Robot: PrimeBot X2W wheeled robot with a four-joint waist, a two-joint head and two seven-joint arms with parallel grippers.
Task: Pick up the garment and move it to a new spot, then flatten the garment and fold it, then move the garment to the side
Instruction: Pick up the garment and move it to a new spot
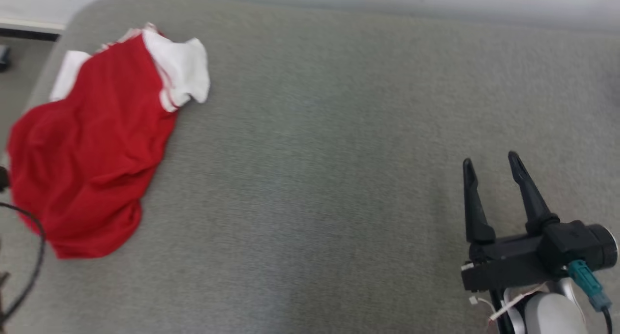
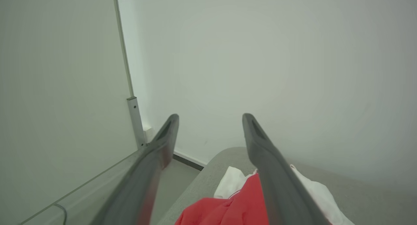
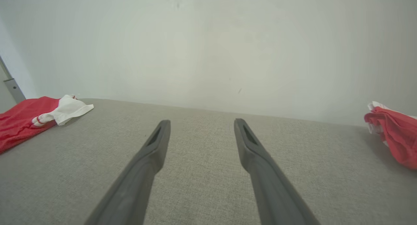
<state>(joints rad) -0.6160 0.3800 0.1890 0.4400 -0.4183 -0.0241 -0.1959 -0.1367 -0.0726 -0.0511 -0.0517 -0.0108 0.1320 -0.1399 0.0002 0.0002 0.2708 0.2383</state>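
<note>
A red garment [image 1: 92, 145] with white sleeves lies crumpled at the far left of the grey padded surface [image 1: 339, 130], near its rounded corner. My right gripper [image 1: 490, 160] hovers at the lower right, far from the garment, open and empty. In the right wrist view its fingers [image 3: 202, 121] stand apart over bare fabric, with the garment [image 3: 22, 115] off to the left. My left gripper [image 2: 211, 117] is open above the garment's near end [image 2: 228, 208], nothing between its fingers.
A second red and white cloth [image 3: 394, 133] lies at the right edge of the right wrist view. A dark cable [image 1: 34, 256] loops at the lower left. The surface's left edge drops to the floor [image 1: 19, 68]. A wall backs the surface, and a metal post [image 2: 135, 120] stands to the left.
</note>
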